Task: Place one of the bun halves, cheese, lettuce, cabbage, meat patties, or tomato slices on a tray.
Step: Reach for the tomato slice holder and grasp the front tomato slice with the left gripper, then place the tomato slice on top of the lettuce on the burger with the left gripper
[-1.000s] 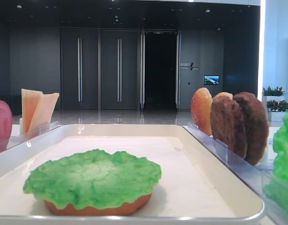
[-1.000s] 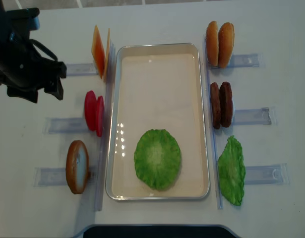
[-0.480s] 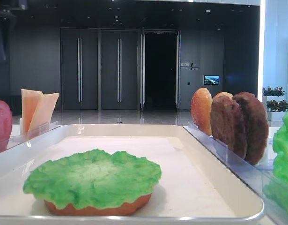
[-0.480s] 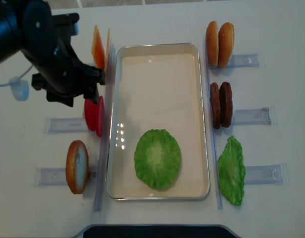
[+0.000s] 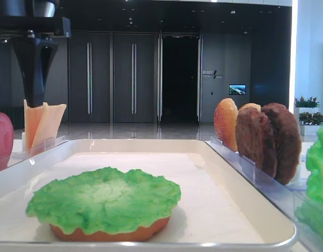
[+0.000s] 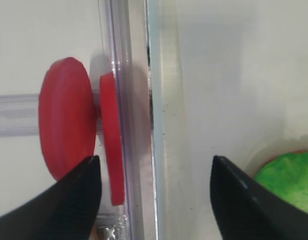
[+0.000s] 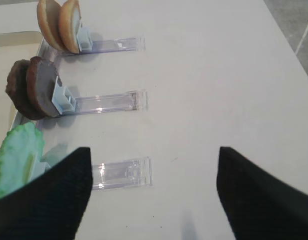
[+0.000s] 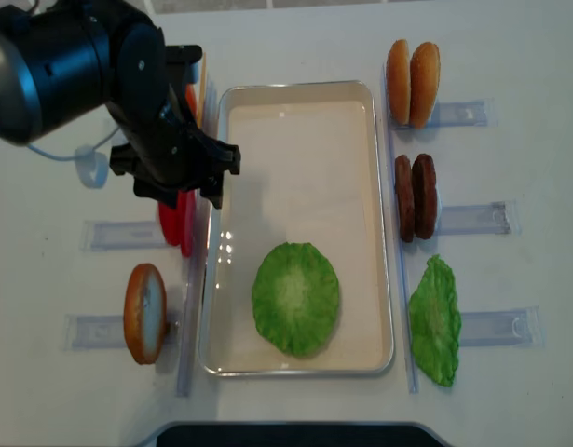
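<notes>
Overhead, left hand [image 8: 179, 191]: spread wide, holding nothing, above the tomato slices [image 8: 177, 223] by the tray [image 8: 295, 93]'s left rim.
Right hand [image 7: 154, 192]: fingers apart, nothing between, over bare bench [image 7: 219, 75].
Tray: lettuce [image 8: 295, 298] on a bun half near its front edge; the far half open.

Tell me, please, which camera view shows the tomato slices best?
The left wrist view: both tomato slices stand on edge in their rack, close up. The overhead view hides their far ends under the left arm; the low front view shows one at its edge; the right wrist view, none.
</notes>
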`<act>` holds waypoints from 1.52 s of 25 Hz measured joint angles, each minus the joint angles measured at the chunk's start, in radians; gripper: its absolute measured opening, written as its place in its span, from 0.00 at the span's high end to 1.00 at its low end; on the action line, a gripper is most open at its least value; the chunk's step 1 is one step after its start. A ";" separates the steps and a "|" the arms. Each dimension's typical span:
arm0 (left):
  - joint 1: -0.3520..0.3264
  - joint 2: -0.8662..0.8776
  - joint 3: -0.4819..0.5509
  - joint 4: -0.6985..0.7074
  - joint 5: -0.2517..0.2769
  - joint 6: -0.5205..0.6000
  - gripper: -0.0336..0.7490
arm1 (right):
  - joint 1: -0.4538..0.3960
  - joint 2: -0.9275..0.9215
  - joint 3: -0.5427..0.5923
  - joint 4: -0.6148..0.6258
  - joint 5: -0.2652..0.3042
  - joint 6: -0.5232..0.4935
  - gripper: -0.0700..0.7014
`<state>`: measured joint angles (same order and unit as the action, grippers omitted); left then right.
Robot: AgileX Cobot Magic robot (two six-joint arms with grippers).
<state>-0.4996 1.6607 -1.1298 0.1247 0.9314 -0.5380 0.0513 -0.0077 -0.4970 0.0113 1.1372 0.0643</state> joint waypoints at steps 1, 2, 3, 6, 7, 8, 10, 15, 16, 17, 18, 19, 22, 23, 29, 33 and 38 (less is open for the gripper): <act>0.000 0.007 0.000 0.000 0.000 0.000 0.30 | 0.000 0.000 0.000 0.000 0.000 0.000 0.23; 0.000 0.014 0.000 0.002 0.001 -0.001 0.30 | 0.000 0.000 0.000 0.000 0.000 0.000 0.23; 0.000 0.023 0.000 0.005 0.001 -0.001 0.30 | 0.000 0.000 0.000 0.000 0.000 0.000 0.23; -0.001 0.043 0.000 0.018 0.006 -0.001 0.30 | 0.000 0.000 0.000 0.000 0.000 0.000 0.23; -0.001 0.049 0.000 0.026 0.007 -0.001 0.30 | 0.000 0.000 0.000 0.000 0.000 0.000 0.23; -0.002 0.053 0.000 0.032 0.008 -0.001 0.30 | 0.000 0.000 0.000 0.000 0.000 0.000 0.23; -0.002 0.061 0.000 0.045 0.013 -0.001 0.30 | 0.000 0.000 0.000 0.000 0.000 0.000 0.23; -0.002 0.100 -0.002 0.069 0.042 -0.001 0.36 | 0.000 0.000 0.000 0.000 0.000 0.000 0.23; -0.002 0.107 -0.002 0.073 0.050 -0.001 0.40 | 0.000 0.000 0.000 0.000 0.000 0.000 0.23; -0.002 0.113 -0.002 0.079 0.051 -0.001 0.44 | 0.000 0.000 0.000 0.000 0.000 0.000 0.23; -0.002 0.117 -0.002 0.081 0.051 -0.001 0.50 | 0.000 0.000 0.000 0.001 0.000 0.000 0.23; -0.002 0.119 -0.002 0.085 0.051 -0.001 0.55 | 0.000 0.000 0.000 0.001 0.000 0.000 0.23; -0.002 0.119 -0.008 0.098 0.054 0.000 0.73 | 0.000 0.000 0.000 0.001 0.000 0.000 0.23; -0.002 0.119 -0.009 0.100 0.054 0.000 0.78 | 0.000 0.000 0.000 0.001 0.000 0.000 0.23; -0.005 0.119 -0.036 0.108 0.104 0.025 0.89 | 0.000 0.000 0.000 0.001 0.000 0.000 0.23; -0.015 0.108 -0.068 0.081 0.147 0.042 0.90 | 0.000 0.000 0.000 0.001 0.000 0.000 0.23; -0.022 0.019 -0.069 -0.045 0.123 0.060 0.90 | 0.000 0.000 0.000 0.001 0.000 0.000 0.23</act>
<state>-0.5214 1.6794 -1.1983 0.0799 1.0549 -0.4779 0.0513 -0.0077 -0.4970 0.0122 1.1372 0.0643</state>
